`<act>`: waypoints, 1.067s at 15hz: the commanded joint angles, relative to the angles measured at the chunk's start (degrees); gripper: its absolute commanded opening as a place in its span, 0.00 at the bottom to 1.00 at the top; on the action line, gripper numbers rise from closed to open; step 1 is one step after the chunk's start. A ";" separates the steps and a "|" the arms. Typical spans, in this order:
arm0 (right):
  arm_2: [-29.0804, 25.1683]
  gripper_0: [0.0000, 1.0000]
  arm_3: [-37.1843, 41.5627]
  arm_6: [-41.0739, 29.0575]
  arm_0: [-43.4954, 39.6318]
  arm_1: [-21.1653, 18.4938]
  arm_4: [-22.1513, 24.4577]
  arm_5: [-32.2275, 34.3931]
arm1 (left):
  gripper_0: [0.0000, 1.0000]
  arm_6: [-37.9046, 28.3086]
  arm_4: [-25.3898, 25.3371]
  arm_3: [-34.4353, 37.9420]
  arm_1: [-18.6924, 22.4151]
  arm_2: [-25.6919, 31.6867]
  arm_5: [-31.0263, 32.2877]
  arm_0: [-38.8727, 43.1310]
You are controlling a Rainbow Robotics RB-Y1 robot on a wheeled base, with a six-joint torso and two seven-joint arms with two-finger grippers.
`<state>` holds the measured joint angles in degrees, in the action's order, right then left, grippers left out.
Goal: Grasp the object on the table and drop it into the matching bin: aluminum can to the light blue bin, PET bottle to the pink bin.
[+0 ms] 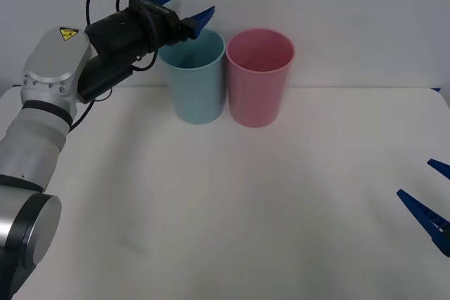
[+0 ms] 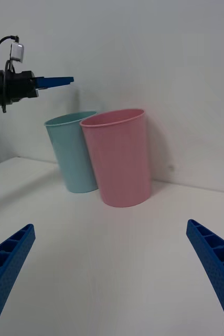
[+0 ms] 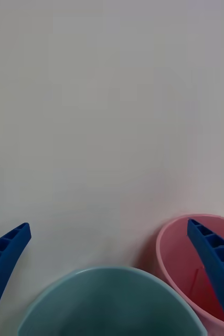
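Two bins stand side by side, touching or nearly so, at the far edge of the worktop (image 1: 211, 209): light blue bin (image 1: 193, 79) on the robot's left, pink bin (image 1: 259, 75) just to its right. Left end effector (image 1: 184, 13) hangs above the blue bin's mouth w/ fingers spread apart and nothing between them. From the left wrist cam, the blue rim sits right under the open fingers, so the arm is lined up over the can's proper bin, not the pink one. The aluminum can isn't on the worktop or in either end effector; prob. already inside the blue bin, though the bin's interior isn't visible enough to confirm. Right end effector (image 1: 430, 198) waits raised at the near right above the worktop, fingers apart, holding nothing, well clear of both bins. Task looks done or nearly so.
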<state>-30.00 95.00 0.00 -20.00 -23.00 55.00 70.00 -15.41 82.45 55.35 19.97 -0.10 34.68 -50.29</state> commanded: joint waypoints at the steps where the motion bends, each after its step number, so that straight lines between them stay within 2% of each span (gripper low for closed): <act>1: 0.00 1.00 0.00 0.00 0.00 0.00 0.00 0.00 | 1.00 0.99 -4.75 0.81 1.30 0.71 3.46 2.04; 11: 0.00 1.00 0.00 0.00 0.00 0.00 0.00 0.00 | 1.00 4.68 -8.27 23.66 1.48 18.55 20.60 25.69; 16: 0.00 1.00 0.00 0.00 0.00 0.00 0.00 0.00 | 1.00 14.44 -11.87 30.69 1.39 25.06 27.19 37.20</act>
<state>-30.00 95.00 0.00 -20.00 -23.00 55.00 70.00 -2.32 71.54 85.03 21.37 24.41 61.38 -15.04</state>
